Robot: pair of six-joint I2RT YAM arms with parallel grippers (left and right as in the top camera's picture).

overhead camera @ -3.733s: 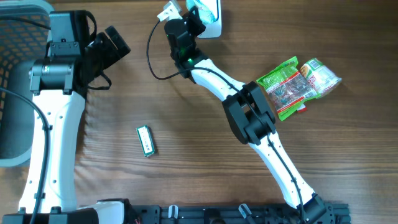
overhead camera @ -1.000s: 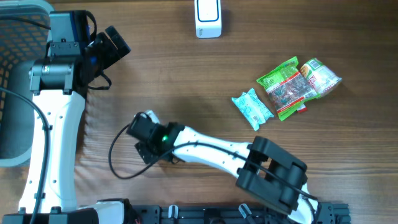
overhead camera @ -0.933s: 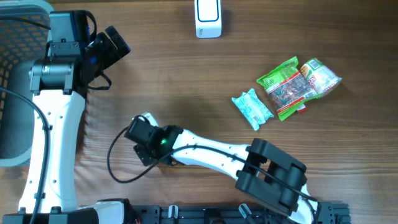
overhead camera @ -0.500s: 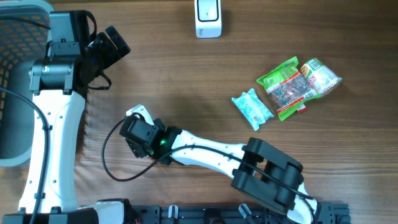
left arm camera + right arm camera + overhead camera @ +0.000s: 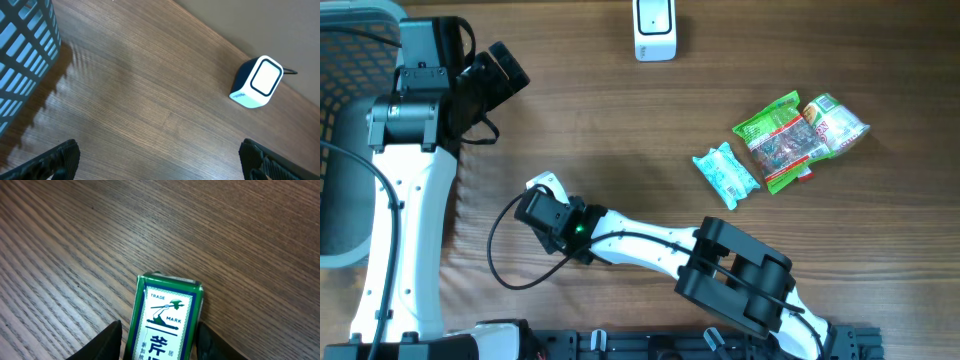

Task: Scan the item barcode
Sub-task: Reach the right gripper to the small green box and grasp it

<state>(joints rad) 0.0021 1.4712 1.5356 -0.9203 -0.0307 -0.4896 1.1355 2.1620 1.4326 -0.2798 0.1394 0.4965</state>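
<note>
The item is a small green box (image 5: 165, 322) with a white label, lying flat on the wooden table. My right gripper (image 5: 160, 342) straddles it, and its two black fingers (image 5: 107, 342) are closing toward the box's long sides. From overhead the right gripper (image 5: 538, 200) sits at the table's front left and hides the box. A white barcode scanner (image 5: 653, 25) stands at the far edge and also shows in the left wrist view (image 5: 257, 82). My left gripper (image 5: 160, 160) hangs open over bare wood near the basket, holding nothing.
A pale blue packet (image 5: 725, 175), a green snack bag (image 5: 775, 140) and another wrapped packet (image 5: 835, 122) lie at the right. A mesh basket (image 5: 340, 150) stands along the left edge, by the left arm (image 5: 405, 190).
The right gripper slid slightly left and farther over the green box, and its jaws opened and are now closing toward the box's sides. The left arm stayed still.
</note>
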